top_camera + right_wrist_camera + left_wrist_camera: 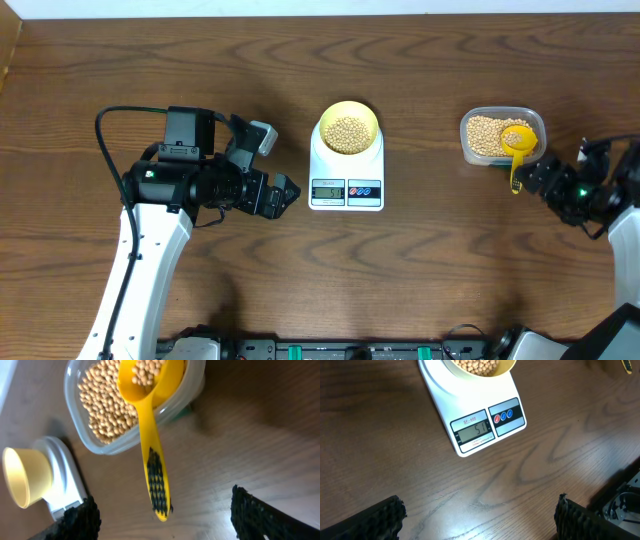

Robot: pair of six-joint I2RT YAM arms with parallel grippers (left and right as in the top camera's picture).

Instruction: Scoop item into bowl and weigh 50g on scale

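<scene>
The white scale [345,190] stands mid-table with the pale yellow bowl [323,122] on its platform, and the bowl holds beige beans [348,133]. In the left wrist view the scale's display [475,434] is lit. My left gripper [285,192] hovers open just left of the scale, with bare wood between its fingers [385,520]. A yellow scoop [154,460] rests in the bean tub [70,400], beans in its head. My right gripper [160,515] is open, its fingers on either side of the scoop's handle tip without touching it.
The clear tub [465,135] of beans sits right of the scale, with the scoop [516,165] leaning over its near rim toward the right gripper [535,178]. The right wrist view shows the bowl [25,477] and scale [65,470] at the left edge.
</scene>
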